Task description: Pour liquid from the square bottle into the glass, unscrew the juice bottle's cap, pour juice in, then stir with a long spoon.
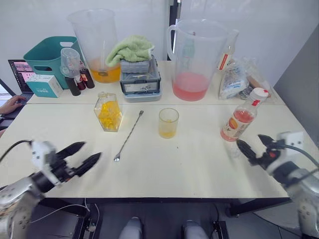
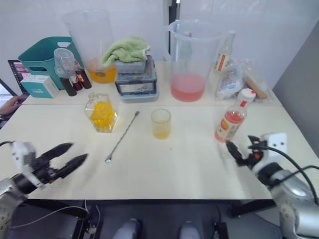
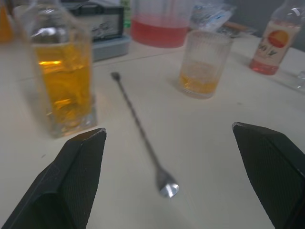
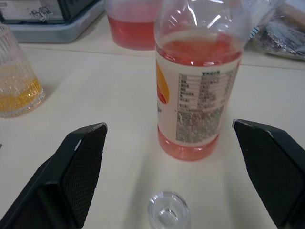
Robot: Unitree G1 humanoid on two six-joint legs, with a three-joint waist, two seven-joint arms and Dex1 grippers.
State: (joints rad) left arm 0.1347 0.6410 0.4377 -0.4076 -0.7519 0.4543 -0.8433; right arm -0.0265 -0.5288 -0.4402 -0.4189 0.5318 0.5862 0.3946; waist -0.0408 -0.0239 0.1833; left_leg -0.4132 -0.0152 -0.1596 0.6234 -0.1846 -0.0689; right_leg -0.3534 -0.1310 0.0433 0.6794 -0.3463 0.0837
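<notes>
Right gripper, lower right of the left eye frame: fingers spread apart, nothing between them, low over the table. Just beyond its tips, up-frame and a little left, stands the juice bottle, upright, long axis vertical, white cap on, pink juice nearly up to the shoulder. In the right wrist view the bottle sits dead ahead between the two black fingers, with a small clear glass stopper lying on the table between bottle and gripper. Judgement: the right arm is far the nearer to the bottle, and a straight forward reach would bring the fingers either side of the body; the stopper is in that path and could be knocked. Left gripper, lower left of frame: also spread wide, empty, pointing toward frame centre. Ahead of it the long spoon lies flat on a diagonal, bowl at the near end toward this gripper, stem running up-frame and right. Square bottle stands left of centre, unstoppered, yellow liquid inside. The glass at centre already holds some yellow liquid, so the first pour looks done; uncapping appears next.
</notes>
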